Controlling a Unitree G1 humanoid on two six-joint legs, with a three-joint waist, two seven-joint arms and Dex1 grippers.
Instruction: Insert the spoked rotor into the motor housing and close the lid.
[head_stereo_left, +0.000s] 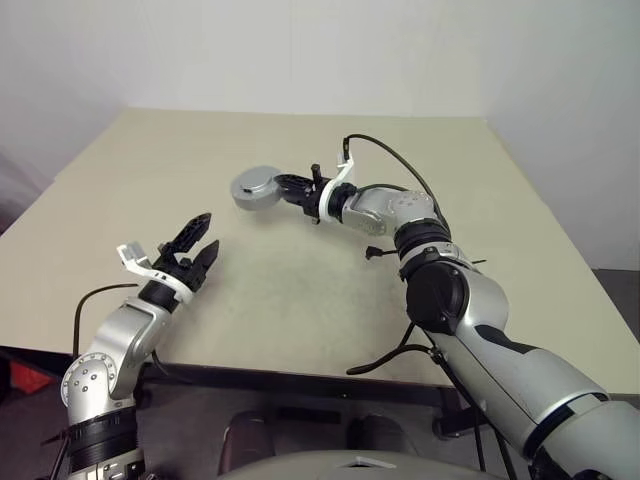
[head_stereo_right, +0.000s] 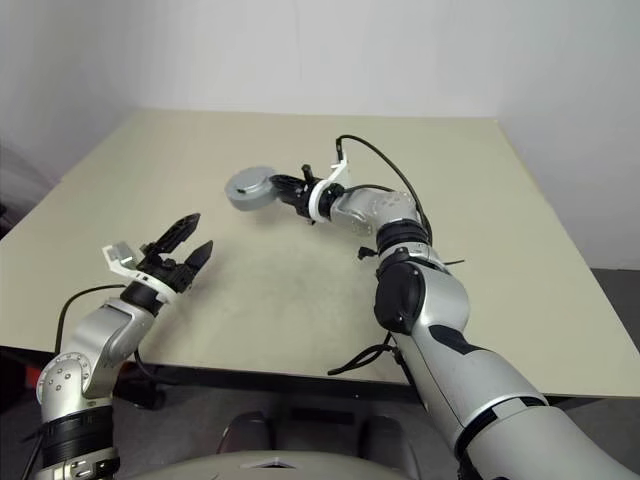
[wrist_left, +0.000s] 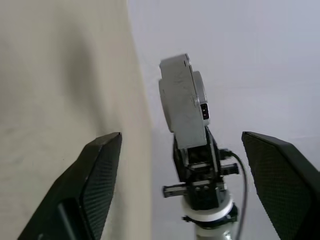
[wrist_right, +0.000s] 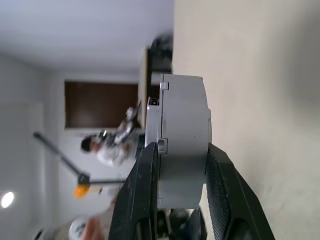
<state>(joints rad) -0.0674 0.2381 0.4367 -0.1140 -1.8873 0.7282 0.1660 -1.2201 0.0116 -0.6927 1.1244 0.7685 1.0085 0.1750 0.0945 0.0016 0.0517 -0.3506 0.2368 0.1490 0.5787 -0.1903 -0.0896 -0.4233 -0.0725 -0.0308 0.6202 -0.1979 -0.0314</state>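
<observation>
My right gripper is shut on the rim of a round grey metal puck, the motor housing, held roughly flat a little above the beige table near its middle. In the right wrist view the housing sits between both fingers, and a thinner disc, apparently the lid, lies flush against one face. The spoked rotor is hidden. My left gripper stands open and empty over the table's near left part. It points toward the housing but stays well apart from it.
The table's front edge runs just behind my left wrist. A black cable loops above the right wrist. A white wall rises behind the table's far edge.
</observation>
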